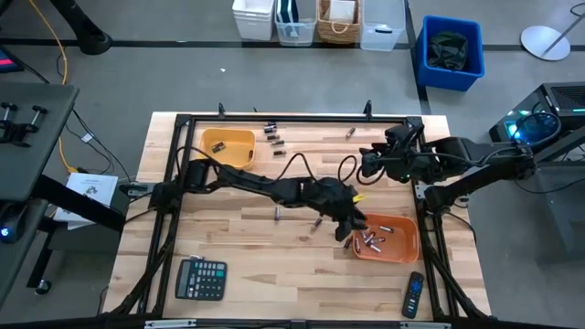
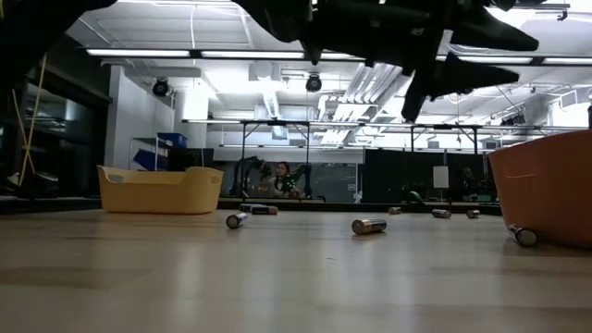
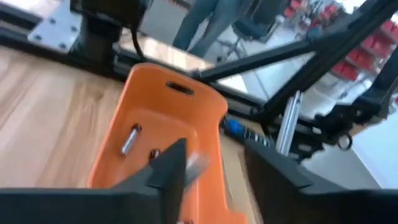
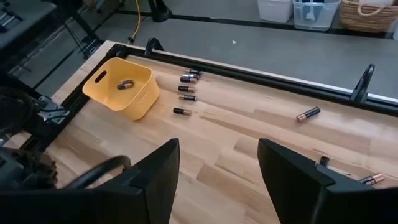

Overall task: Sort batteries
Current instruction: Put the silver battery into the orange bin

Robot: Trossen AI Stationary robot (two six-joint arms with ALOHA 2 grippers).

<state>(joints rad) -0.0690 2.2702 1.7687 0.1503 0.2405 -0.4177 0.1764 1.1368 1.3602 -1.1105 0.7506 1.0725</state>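
With its jaws parted over the orange bin [image 1: 388, 239] at the high view's lower right, the left gripper [image 1: 352, 230] should drop its battery [image 3: 198, 167] well inside the rim, while the right gripper [image 1: 370, 161], spread empty, waits above the counter [image 1: 274, 274].

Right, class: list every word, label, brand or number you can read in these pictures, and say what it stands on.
None can be read.
Calculator: key markings too small.
Remote control: buttons too small.
Paper sheet beside the table: print too small.
Batteries: labels too small.
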